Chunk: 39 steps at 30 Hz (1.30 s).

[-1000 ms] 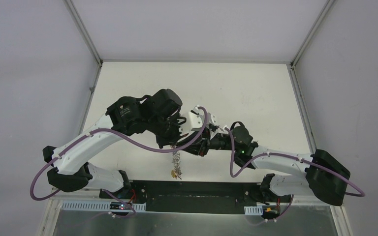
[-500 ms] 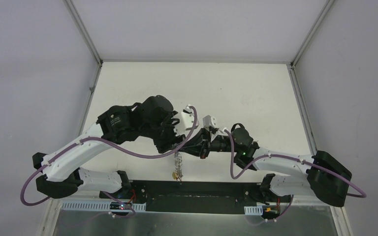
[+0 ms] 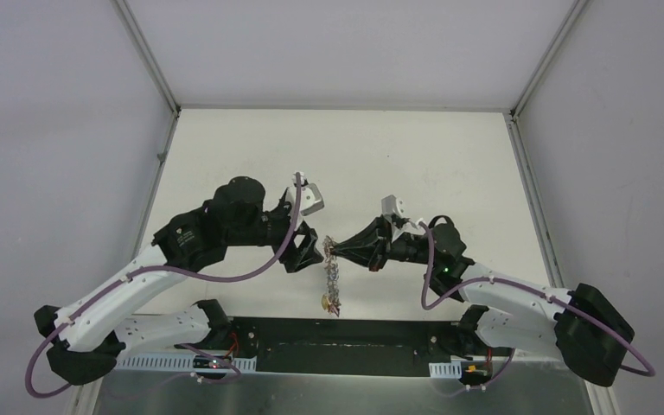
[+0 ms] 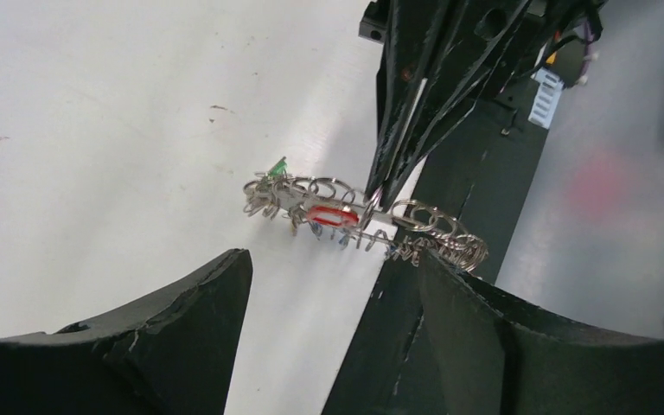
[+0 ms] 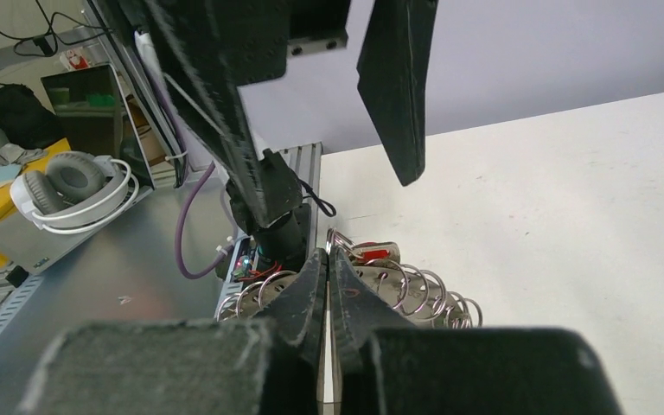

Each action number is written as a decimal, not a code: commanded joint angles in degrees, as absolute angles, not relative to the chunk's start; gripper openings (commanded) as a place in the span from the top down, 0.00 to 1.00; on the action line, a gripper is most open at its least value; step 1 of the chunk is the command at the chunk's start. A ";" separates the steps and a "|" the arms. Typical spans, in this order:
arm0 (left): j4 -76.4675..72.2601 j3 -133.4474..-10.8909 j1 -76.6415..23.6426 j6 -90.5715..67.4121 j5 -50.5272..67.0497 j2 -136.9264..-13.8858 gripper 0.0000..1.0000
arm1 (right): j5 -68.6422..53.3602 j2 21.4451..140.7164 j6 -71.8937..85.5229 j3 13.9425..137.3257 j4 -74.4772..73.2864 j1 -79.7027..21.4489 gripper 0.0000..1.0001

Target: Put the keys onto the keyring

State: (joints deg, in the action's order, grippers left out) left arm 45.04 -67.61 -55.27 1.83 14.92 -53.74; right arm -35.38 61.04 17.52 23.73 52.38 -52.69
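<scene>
- Top external view: the left tool has just let go. Its jaws are spread now and it's backed off just left of the keyring.
- Meanwhile the right tool has pinched shut on the keyring's top, so the bunch dangles over the surface.
- Looks like a handover to me. A red-tagged key sits in the bunch, can't tell if it's threaded.

Both arms are white shells joined by bulky black joint housings. A purple cable loops back along each arm from behind its tool. The left tool and right tool carry matte black, tapered fingers with scuffed edges. Behind each tool sits a pale grey camera block. Further back from the right tool glows a green light.
</scene>
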 commanded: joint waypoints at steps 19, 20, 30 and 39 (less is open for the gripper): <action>-12.11 -31.93 -43.68 -9.93 45.77 -40.03 0.34 | -47.54 51.86 27.31 22.68 57.44 -44.71 1.00; -12.88 -31.30 -43.73 -9.04 45.57 -39.62 0.35 | -47.61 51.98 27.26 22.75 57.47 -44.71 1.00; -13.42 -30.96 -44.06 -6.53 41.89 -40.95 0.45 | -50.10 54.74 28.98 24.68 58.53 -44.74 1.00; -14.28 -31.57 -45.91 -5.64 42.59 -43.72 0.46 | -49.12 54.89 28.87 24.65 58.84 -44.78 1.00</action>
State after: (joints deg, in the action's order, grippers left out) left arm -10.61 -30.79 -44.53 -6.92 42.24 -42.76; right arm -49.34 55.31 28.03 21.54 52.95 -44.86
